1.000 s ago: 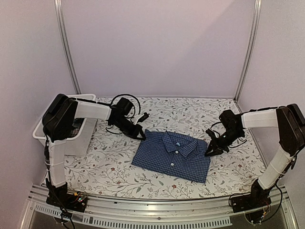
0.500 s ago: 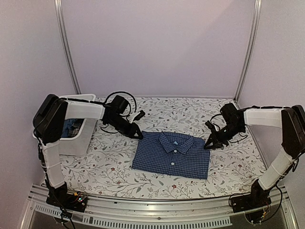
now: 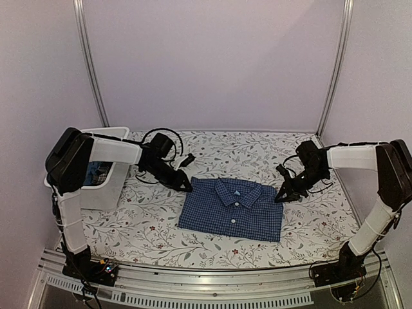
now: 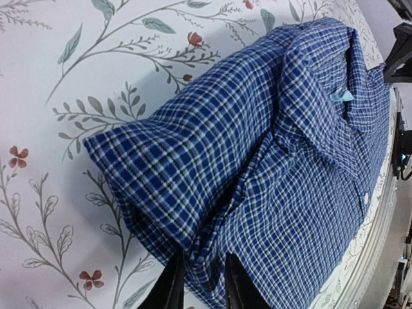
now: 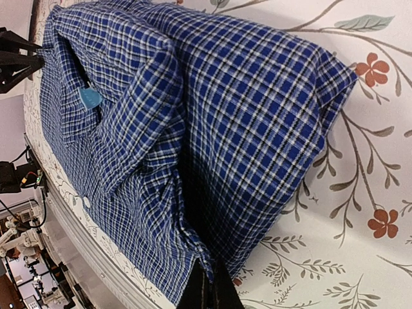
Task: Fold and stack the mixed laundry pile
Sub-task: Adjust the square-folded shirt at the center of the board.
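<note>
The blue-and-white checked shirt (image 3: 233,209) lies folded and flat on the tablecloth at the centre, collar toward the back. My left gripper (image 3: 187,187) is at its back-left corner. In the left wrist view its fingers (image 4: 170,286) stand slightly apart, open, with the shirt's (image 4: 270,148) folded edge lying loose between them. My right gripper (image 3: 280,197) is at the shirt's back-right corner, and in the right wrist view this gripper (image 5: 209,290) is shut on a pinch of the shirt's (image 5: 212,109) edge. More cloth (image 3: 98,172) shows inside the tub.
A white plastic tub (image 3: 106,190) stands at the left, under my left arm. The floral tablecloth (image 3: 161,235) covers the table. A metal rail (image 3: 212,283) runs along the near edge, and upright poles stand at the back corners.
The shirt has been squared up and laid flat. My left gripper's jaws have parted from shut. The right gripper stays shut on the shirt's corner.
</note>
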Tool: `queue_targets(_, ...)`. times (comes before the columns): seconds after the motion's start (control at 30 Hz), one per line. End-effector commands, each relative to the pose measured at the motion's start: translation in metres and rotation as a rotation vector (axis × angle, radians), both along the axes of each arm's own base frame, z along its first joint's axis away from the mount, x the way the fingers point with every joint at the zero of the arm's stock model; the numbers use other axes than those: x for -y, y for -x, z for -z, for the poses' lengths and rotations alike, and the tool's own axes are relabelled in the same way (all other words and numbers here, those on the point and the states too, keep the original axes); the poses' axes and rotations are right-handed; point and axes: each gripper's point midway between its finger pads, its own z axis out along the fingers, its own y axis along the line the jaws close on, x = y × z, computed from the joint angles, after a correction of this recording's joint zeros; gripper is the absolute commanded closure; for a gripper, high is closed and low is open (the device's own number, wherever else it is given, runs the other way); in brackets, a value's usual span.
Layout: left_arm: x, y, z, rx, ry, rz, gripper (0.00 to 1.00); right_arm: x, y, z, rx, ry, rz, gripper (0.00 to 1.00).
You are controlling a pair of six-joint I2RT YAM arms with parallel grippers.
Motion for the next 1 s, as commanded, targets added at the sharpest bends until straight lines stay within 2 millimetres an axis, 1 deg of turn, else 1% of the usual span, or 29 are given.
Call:
queue_targets(0.0, -0.005, -0.003, -0.015, 0.047, 0.015, -0.009, 0.77, -0.002, -0.005, -0.001, 0.023, -0.003, -0.015, 1.0)
queue_targets(0.23, 0.002, -0.006, -0.019, 0.046, 0.034, 0.003, 0.78, -0.004, -0.006, 0.001, 0.017, -0.012, -0.019, 1.0)
queue_targets(0.37, 0.007, -0.007, -0.025, 0.058, 0.049, 0.016, 0.81, -0.005, -0.006, 0.002, 0.013, -0.014, -0.018, 1.0)
queue_targets(0.53, 0.009, -0.008, -0.025, 0.059, 0.045, 0.032, 0.84, -0.006, -0.007, 0.003, 0.007, -0.019, -0.019, 1.0)
queue_targets(0.77, 0.011, -0.007, -0.023, 0.046, 0.051, 0.045, 0.98, -0.006, -0.007, 0.005, 0.001, -0.022, -0.019, 1.0)
queue_targets(0.8, 0.011, -0.007, -0.023, 0.047, 0.049, 0.047, 1.0, -0.006, -0.008, 0.004, 0.002, -0.021, -0.019, 1.0)
queue_targets(0.87, 0.008, -0.007, -0.025, 0.051, 0.042, 0.044, 1.0, -0.007, -0.01, 0.002, 0.009, -0.023, -0.019, 1.0)
queue_targets(0.97, 0.001, -0.007, -0.033, 0.065, 0.049, 0.028, 1.0, -0.01, -0.016, -0.009, 0.045, -0.04, -0.026, 1.0)
